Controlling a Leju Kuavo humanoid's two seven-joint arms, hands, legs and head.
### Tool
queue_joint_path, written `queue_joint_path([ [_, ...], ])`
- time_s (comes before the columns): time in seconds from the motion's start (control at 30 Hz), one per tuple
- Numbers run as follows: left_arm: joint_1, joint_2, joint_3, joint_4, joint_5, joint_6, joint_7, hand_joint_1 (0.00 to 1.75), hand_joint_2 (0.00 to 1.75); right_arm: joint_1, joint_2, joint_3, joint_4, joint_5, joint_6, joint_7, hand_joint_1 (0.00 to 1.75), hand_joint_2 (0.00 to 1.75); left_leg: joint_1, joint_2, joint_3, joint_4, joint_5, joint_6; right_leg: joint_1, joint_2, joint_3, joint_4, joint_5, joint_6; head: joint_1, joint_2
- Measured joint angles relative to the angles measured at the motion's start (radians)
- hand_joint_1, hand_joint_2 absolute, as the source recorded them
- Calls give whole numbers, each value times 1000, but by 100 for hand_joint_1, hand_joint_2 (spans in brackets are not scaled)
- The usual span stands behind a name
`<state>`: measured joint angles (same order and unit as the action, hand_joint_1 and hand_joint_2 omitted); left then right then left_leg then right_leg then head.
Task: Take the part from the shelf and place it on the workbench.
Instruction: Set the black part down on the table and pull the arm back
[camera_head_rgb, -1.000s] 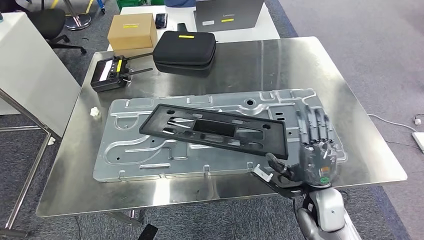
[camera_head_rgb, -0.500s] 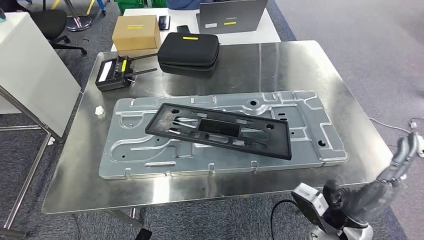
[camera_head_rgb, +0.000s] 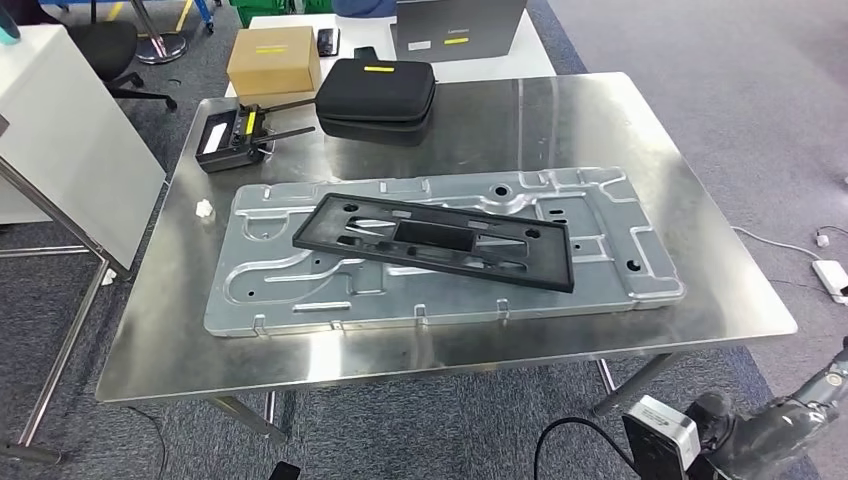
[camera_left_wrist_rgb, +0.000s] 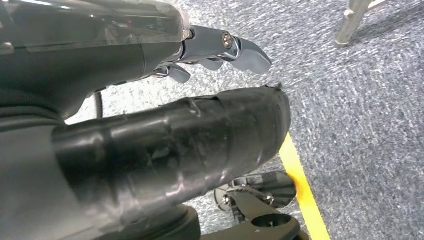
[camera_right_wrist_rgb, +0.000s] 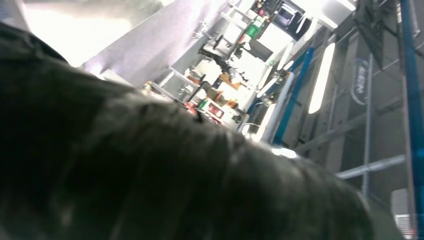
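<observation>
The black plastic frame part (camera_head_rgb: 435, 243) lies flat and free on a large stamped silver metal plate (camera_head_rgb: 250, 295) in the middle of the steel workbench (camera_head_rgb: 690, 190). My right hand (camera_head_rgb: 800, 410) is held raised beyond the table's near right corner, well away from the part. It holds nothing, and its fingers stretch toward the picture's right edge. The right wrist view is a dark blur of that hand. In the left wrist view my left hand (camera_left_wrist_rgb: 210, 75) hangs over grey carpet. Its thick thumb (camera_left_wrist_rgb: 165, 140) and pale fingertips (camera_left_wrist_rgb: 245, 50) are apart and hold nothing.
At the table's far side sit a black zip case (camera_head_rgb: 375, 98) and a black remote with antennas (camera_head_rgb: 232, 138). A small white scrap (camera_head_rgb: 205, 209) lies at the left. A cardboard box (camera_head_rgb: 273, 58) and a laptop (camera_head_rgb: 460, 25) stand on a table behind. A white cabinet (camera_head_rgb: 70, 140) stands left.
My right hand left the part's right end, drew back off the table and rose, now at the picture's lower right. The part stays on the plate. The camera shifted slightly.
</observation>
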<state>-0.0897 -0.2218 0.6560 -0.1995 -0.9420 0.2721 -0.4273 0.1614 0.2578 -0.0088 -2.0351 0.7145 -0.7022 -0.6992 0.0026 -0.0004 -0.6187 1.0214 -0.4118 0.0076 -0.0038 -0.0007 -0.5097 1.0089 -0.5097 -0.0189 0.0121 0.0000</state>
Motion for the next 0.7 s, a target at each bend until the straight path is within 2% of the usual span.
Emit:
queue_joint_path([
  [0.03,1,1,3,0,0,1,-1,0,0,7,4,0,0,-4,0,0,0,0,0,-1,-8,17,-21,-5,-3,-1,-7,-4,9,-8,-1,0],
  [0.07,3,2,6,0,-2,3,-2,0,0,14,8,0,1,-7,1,0,0,0,1,-2,-23,55,-58,-10,-7,-3,-16,-7,18,-15,-2,0],
  [0.13,3,4,12,0,-4,4,-3,0,0,30,16,0,5,-17,2,0,0,0,4,-2,-59,176,-152,-18,-6,-6,-37,-6,33,-21,-4,0],
  [0.17,4,5,15,0,-5,4,-4,0,0,39,18,0,9,-25,2,0,0,0,6,-2,-71,233,-182,-21,-5,-7,-49,-5,41,-21,-4,0],
  [0.2,5,7,19,0,-6,4,-5,0,0,46,19,0,13,-35,2,0,0,0,7,-2,-69,265,-189,-24,-5,-8,-60,-3,48,-20,-4,0],
  [0.23,6,8,22,0,-5,4,-6,0,0,52,20,-1,17,-44,2,0,0,0,8,-2,-49,262,-177,-24,-5,-8,-70,-1,54,-18,-4,0],
  [0.27,7,8,26,0,-5,4,-7,0,0,57,21,-1,22,-52,2,0,0,0,8,-2,-11,219,-151,-24,-5,-8,-78,2,60,-16,-4,0],
  [0.33,7,9,33,0,-5,5,-8,0,0,66,23,-4,30,-62,2,0,0,0,7,-2,94,70,-115,-17,-4,-8,-91,11,69,-10,-4,0],
  [0.37,6,10,35,0,-5,6,-9,0,0,69,24,-5,33,-66,2,0,0,0,5,-3,131,11,-110,-12,-3,-8,-95,14,73,-4,-4,0],
  [0.4,6,10,37,0,-5,6,-9,0,0,71,24,-6,36,-70,2,0,0,0,2,-3,151,-26,-112,-8,-2,-9,-99,17,78,1,-4,0],
  [0.47,8,11,39,0,-5,8,-9,0,0,74,25,-8,40,-78,2,0,0,0,0,-3,147,-39,-109,2,-1,-9,-101,14,90,14,-3,0],
  [0.5,9,10,40,0,-5,8,-9,0,0,76,25,-8,42,-81,2,0,0,0,2,0,143,-44,-102,8,-2,-7,-103,18,88,20,-3,0],
  [0.53,10,10,40,0,-5,8,-9,0,0,77,25,-9,43,-83,2,0,0,0,5,2,138,-47,-92,17,-2,-5,-110,32,71,25,-2,0],
  [0.57,10,10,41,0,-5,8,-9,0,0,78,25,-9,44,-84,2,0,0,0,8,5,130,-51,-82,25,-2,-3,-123,65,38,29,-2,0],
  [0.63,10,10,42,0,-7,8,-9,0,0,79,25,-11,47,-84,2,0,0,0,7,9,110,-50,-66,34,-5,0,-160,178,-54,35,-1,0],
  [0.67,10,10,42,0,-8,9,-9,0,0,79,24,-11,49,-85,2,0,0,0,6,10,99,-47,-58,34,-6,0,-175,237,-86,37,-1,0],
  [0.7,10,10,43,0,-8,9,-9,0,0,79,24,-12,51,-86,2,0,0,0,6,11,86,-43,-51,33,-7,-1,-179,277,-96,38,-1,0],
])
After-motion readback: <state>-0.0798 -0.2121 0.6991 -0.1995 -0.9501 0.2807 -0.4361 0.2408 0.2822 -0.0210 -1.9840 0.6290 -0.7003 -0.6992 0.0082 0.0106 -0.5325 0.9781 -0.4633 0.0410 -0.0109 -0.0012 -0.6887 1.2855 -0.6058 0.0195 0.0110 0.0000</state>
